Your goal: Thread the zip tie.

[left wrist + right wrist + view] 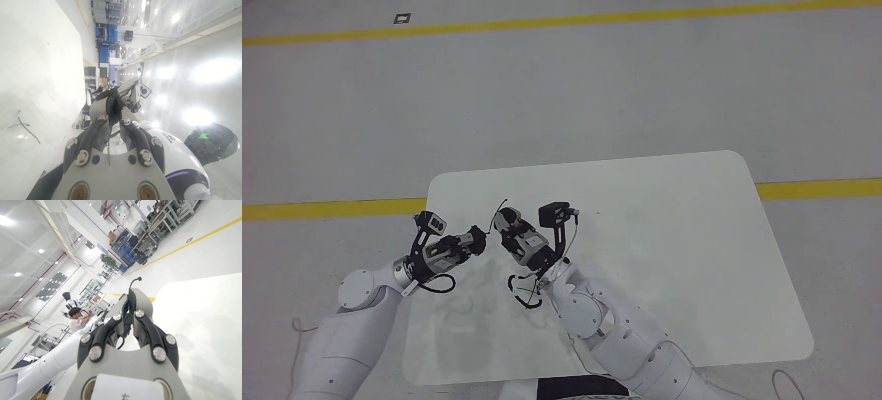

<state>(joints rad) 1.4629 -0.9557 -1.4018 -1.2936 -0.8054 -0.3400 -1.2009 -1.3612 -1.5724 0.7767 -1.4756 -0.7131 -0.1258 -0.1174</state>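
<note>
Both arms are up over the near-left part of the white table (692,250), claws tip to tip and nearly touching. The left claw (113,94) is pressed together, pinching a thin black strip of the zip tie (109,147) that trails back between its fingers toward the palm. The right claw (130,294) is squeezed tight too, and the zip tie's short curved end with the square head (139,278) pokes out past its fingertips. From above, the left claw (478,238) sits left of the right claw (504,220), with the thin tie (497,210) rising between them, off the table.
</note>
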